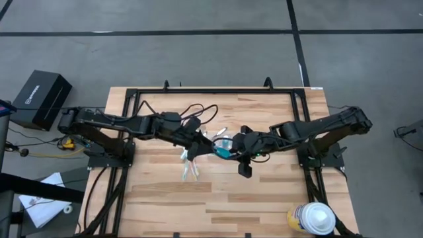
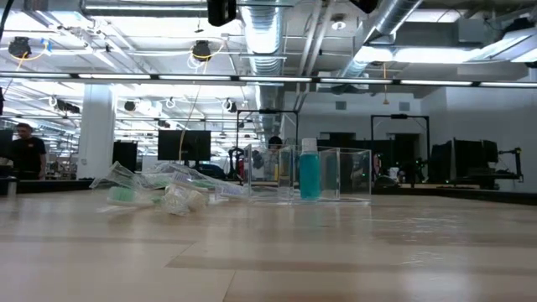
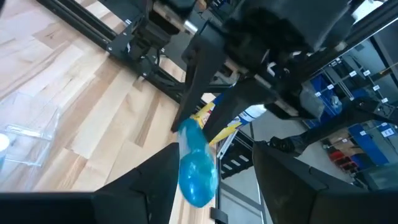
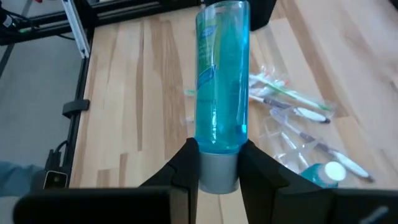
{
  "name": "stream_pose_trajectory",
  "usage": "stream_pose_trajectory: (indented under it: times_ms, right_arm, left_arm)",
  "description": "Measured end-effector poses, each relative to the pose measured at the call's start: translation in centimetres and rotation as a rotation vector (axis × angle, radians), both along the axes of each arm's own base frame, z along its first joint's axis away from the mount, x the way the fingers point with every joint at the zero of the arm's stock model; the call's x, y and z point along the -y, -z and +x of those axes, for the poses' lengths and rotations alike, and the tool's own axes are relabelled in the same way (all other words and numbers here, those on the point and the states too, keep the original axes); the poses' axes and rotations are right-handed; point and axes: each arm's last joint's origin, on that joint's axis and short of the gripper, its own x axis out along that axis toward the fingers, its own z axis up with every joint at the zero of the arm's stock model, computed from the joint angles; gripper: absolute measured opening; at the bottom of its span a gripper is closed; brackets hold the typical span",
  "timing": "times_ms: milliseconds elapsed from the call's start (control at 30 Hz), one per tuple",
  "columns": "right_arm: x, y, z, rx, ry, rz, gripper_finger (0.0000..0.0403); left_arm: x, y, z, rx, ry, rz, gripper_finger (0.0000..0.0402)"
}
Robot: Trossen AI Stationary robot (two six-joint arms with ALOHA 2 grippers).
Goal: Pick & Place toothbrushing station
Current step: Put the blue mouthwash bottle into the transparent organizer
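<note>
High view: both arms meet mid-table; the right gripper (image 1: 228, 149) holds a teal bottle beside scattered toothbrushes (image 1: 192, 168). Right wrist view alone shows fingers clamped on the bottle's cap end. Left wrist view: the left gripper (image 3: 214, 180) stands open, the bottle between its fingers. Low view: a clear box (image 2: 336, 174) on the wooden table (image 2: 352, 252), workshop room behind.

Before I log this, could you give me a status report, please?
Right gripper shut on bottle cap. Left gripper open, facing it. Toothbrushes lying loose.
</note>
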Motion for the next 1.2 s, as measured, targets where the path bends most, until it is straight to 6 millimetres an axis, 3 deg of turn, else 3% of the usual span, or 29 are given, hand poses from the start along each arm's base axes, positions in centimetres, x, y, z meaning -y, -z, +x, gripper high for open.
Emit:
stream_pose_trajectory:
  times_ms: [400,733,967,1200]
  right_arm:
    - [0.1,-1.7,0.1,0.054,-0.003,-0.026,0.0071]
    - [0.1,-1.9,0.1,0.059,-0.007,-0.022,0.0071]
    - [0.0,-1.8,0.0,0.054,-0.018,-0.008,0.0071]
    - [-0.1,-1.9,0.0,0.055,-0.030,-0.006,0.0071]
  left_arm:
    - [0.0,0.0,0.0,0.000,-0.001,0.000,0.0192]
    - [-0.1,0.0,0.0,0.003,-0.003,0.004,0.0146]
    - [-0.1,0.0,0.0,0.004,0.004,0.029,0.0074]
    - [-0.1,0.0,0.0,0.007,0.019,0.041,0.0069]
